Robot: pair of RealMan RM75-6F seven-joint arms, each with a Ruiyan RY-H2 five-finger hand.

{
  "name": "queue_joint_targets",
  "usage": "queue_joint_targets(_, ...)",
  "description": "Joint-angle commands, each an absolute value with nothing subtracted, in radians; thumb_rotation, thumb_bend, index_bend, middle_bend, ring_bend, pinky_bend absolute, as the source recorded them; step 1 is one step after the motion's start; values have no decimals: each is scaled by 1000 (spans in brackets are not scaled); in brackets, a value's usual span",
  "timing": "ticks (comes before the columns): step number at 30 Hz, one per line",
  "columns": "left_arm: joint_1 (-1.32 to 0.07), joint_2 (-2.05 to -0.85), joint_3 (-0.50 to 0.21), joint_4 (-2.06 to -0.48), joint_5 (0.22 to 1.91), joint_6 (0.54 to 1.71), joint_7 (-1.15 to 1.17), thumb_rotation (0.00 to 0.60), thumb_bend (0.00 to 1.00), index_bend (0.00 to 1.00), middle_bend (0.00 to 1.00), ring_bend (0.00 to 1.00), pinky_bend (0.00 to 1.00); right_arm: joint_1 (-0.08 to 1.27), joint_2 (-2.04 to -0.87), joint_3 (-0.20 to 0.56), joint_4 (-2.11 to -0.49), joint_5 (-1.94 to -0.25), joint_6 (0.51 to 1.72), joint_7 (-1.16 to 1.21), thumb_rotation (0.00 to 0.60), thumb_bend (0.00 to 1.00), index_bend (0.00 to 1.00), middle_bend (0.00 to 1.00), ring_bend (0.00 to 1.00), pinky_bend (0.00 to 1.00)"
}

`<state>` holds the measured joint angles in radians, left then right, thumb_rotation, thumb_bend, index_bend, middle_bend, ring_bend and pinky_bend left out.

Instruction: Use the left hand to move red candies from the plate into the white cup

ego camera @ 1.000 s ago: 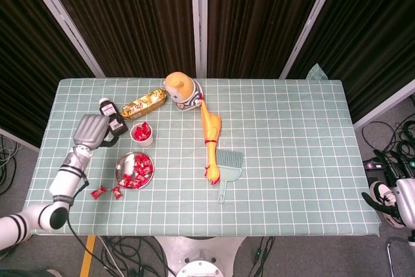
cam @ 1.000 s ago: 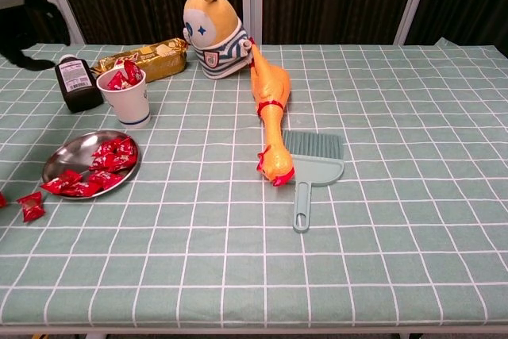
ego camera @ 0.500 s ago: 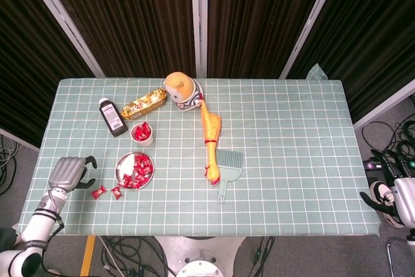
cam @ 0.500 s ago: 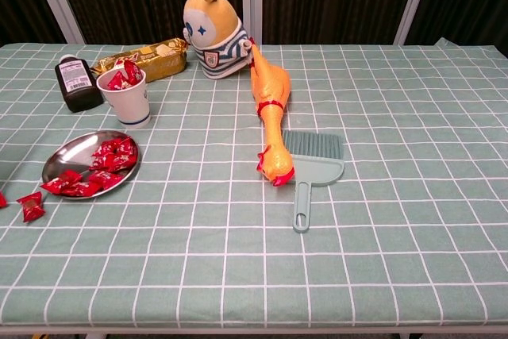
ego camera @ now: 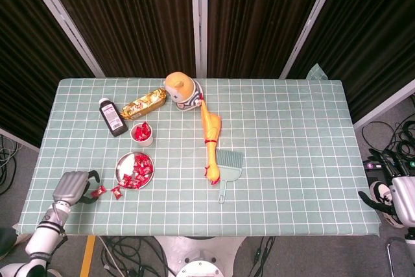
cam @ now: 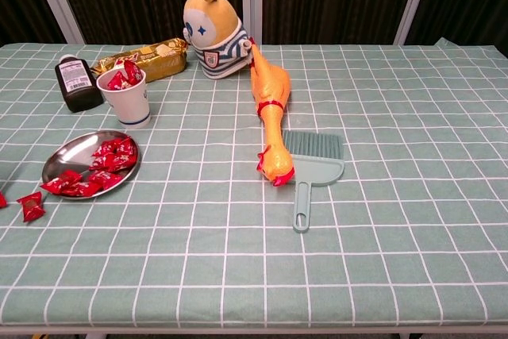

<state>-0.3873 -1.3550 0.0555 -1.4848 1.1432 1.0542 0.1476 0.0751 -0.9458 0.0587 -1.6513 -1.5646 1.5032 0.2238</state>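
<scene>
The white cup (ego camera: 142, 134) (cam: 127, 98) stands left of centre with red candies showing at its rim. In front of it lies the round metal plate (ego camera: 124, 162) (cam: 59, 157), holding several red candies (ego camera: 140, 167) (cam: 104, 158). Two loose red candies (ego camera: 99, 191) (cam: 30, 205) lie on the cloth left of the plate. My left hand (ego camera: 72, 187) hovers at the table's front left corner, just left of the loose candies, with nothing visible in it. It is out of the chest view. My right hand (ego camera: 403, 203) hangs off the table at the far right.
A dark bottle (ego camera: 112, 117), a gold snack pack (ego camera: 144, 103) and a yellow plush toy (ego camera: 181, 90) stand behind the cup. A rubber chicken (ego camera: 210, 139) and a teal dustpan brush (ego camera: 227, 167) lie mid-table.
My left hand has drawn back from beside the bottle and cup to the front left corner of the table. The candies, cup and plate have not moved.
</scene>
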Motion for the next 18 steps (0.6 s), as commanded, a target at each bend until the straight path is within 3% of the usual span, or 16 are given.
queue_joint_targets(1,-384,-1373,50,-1469,1141,1047,157,600,191,490,1000,973,1000,76,-945,59,-1654,-1564,1502,220,600,101,110,248,83,357)
queue_joint_targets(18,-382,-1425,8,-1379,1118,1013,194,600,190,484,1000,972,1000,72,-941,57,-1661,-1562,1507,216,600,101,110,248,83,357)
